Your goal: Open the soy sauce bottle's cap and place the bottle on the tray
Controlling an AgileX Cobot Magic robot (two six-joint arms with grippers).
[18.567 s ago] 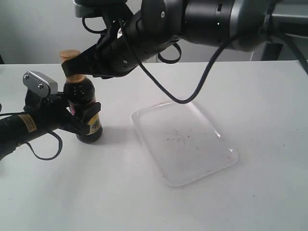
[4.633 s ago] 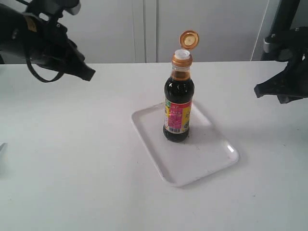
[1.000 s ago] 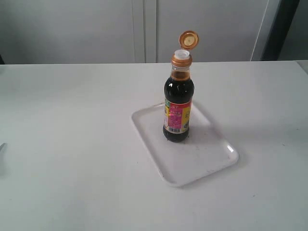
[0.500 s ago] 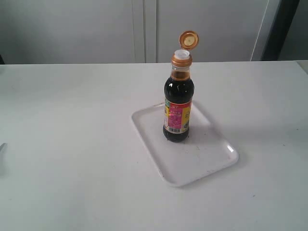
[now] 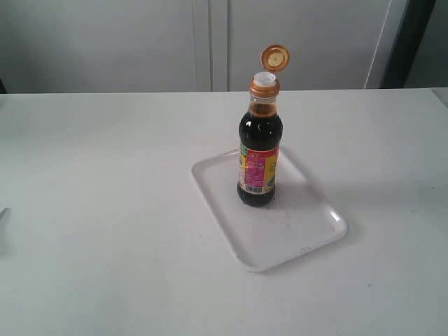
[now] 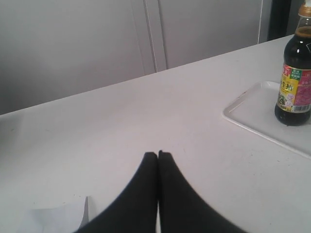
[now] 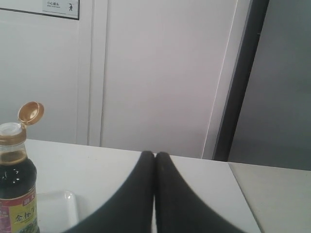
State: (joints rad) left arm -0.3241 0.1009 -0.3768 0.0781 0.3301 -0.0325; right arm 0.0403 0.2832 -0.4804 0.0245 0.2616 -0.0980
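On the tray [image 5: 308, 231] the soy sauce bottle [image 5: 259, 157] stands upright with its cap [image 5: 274, 57] flipped back, so the task looks finished and nothing more seems needed. Left gripper [image 6: 158, 154] and right gripper [image 7: 155, 154] are pressed closed on nothing, well clear of it. Both arms are outside the exterior view, and the left wrist view cuts off the bottle's top.

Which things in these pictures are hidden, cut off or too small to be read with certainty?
- Soy sauce bottle: in the left wrist view the top edge cuts off its cap.
- Tray: the right wrist view shows one corner only; the bottle and the bottom edge hide the rest.
- Bottle label: the print is too small to read in the exterior view.
- Both arms: outside the exterior view.
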